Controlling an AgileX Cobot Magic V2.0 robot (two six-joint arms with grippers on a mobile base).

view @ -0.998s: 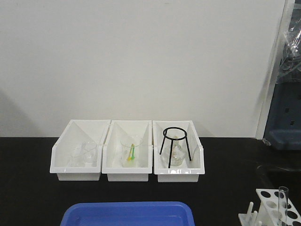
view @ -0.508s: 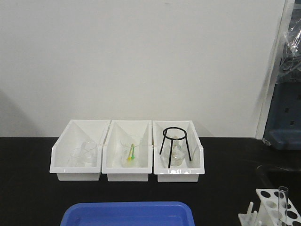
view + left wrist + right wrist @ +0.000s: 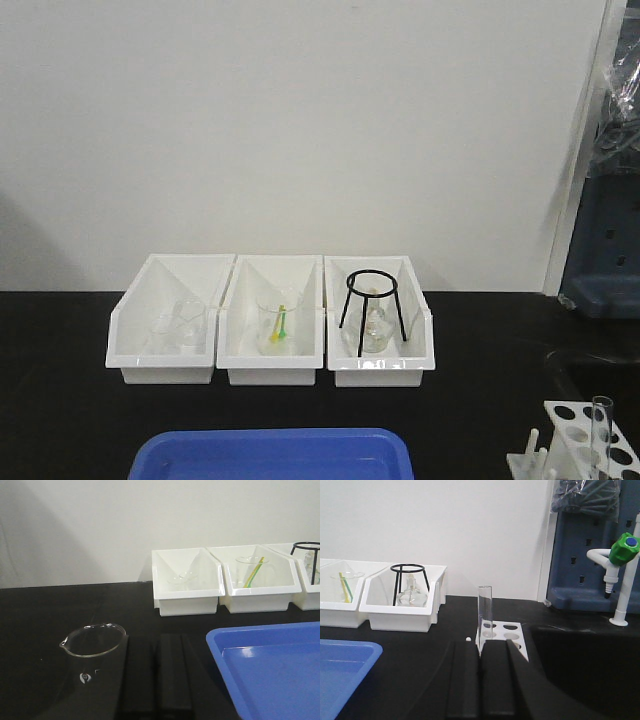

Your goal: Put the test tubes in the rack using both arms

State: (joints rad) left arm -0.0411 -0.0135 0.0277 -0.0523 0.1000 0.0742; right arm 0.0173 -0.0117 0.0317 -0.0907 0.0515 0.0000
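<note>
Black benchtop (image 3: 80, 420) held the small white plastic rack (image 3: 502, 635), one clear glass test tube (image 3: 484, 612) upright in it, just beyond the right gripper (image 3: 481, 680), fingers together, empty. Left gripper (image 3: 156, 675) likewise closed near a glass beaker (image 3: 92, 652). Judging the step between transfers, the next tube wasn't visible. Nothing had shifted since earlier.

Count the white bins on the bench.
3, side by side against the wall: left bin with clear glassware, middle bin with a beaker, right bin with a black ring stand.
</note>
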